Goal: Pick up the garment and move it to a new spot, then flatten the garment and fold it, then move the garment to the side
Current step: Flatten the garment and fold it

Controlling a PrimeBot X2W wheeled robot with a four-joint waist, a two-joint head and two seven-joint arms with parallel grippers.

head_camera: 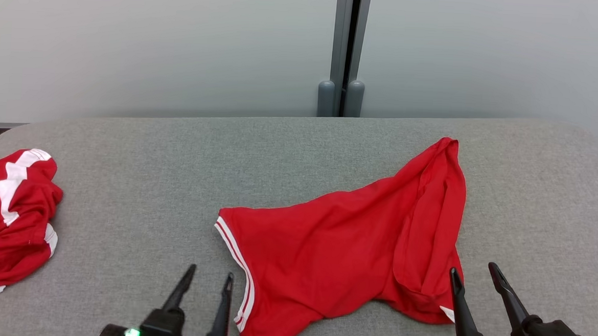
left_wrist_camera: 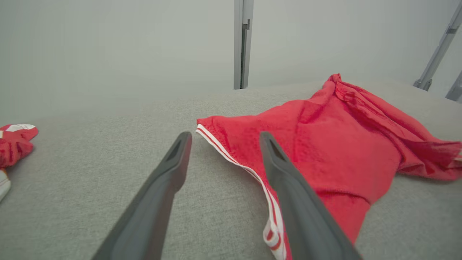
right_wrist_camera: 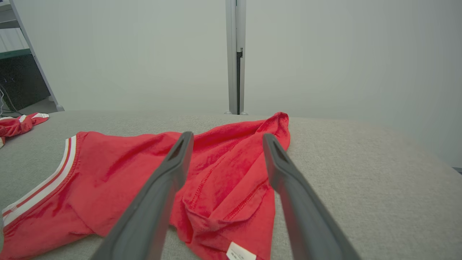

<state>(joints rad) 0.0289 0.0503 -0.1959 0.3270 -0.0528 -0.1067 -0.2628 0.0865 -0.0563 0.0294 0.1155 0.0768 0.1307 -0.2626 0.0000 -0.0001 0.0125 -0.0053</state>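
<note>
Background: plain pale wall (head_camera: 157, 43) behind everything, with a grey upright post (head_camera: 349, 47) standing at the middle of the tabletop's far edge.
Tabletop: grey fabric-covered surface (head_camera: 150, 180) with rounded far corners.
Garment: red piece (head_camera: 336, 241), rumpled and not laid flat, sitting on the right half of the tabletop. Its wide end is at the near edge, and it narrows to a peak pointing toward the far right corner. The right side is folded over on itself.
Striped hem: white-and-red band (head_camera: 233, 251) running along the garment's left side down to the near edge.
Other red garment: bunched-up heap with white patches (head_camera: 4, 224) at the left edge, well apart from the first one.
Left wrist view extras: slanted metal struts (left_wrist_camera: 438, 47) off past the right side of the tabletop.
Right wrist view extras: dark cabinet (right_wrist_camera: 21, 79) beyond the left end, plus a clear look at the small white tag (right_wrist_camera: 241, 251) on the folded-over flap.
Left gripper: (head_camera: 210, 272) at the near edge, jaws spread wide, nothing in them, just beside the striped hem. Can't tell if the right finger (left_wrist_camera: 288, 187) touches the cloth.
Right gripper: (head_camera: 473, 268) also spread wide and empty, at the garment's near right corner. Contact is hard to call.
</note>
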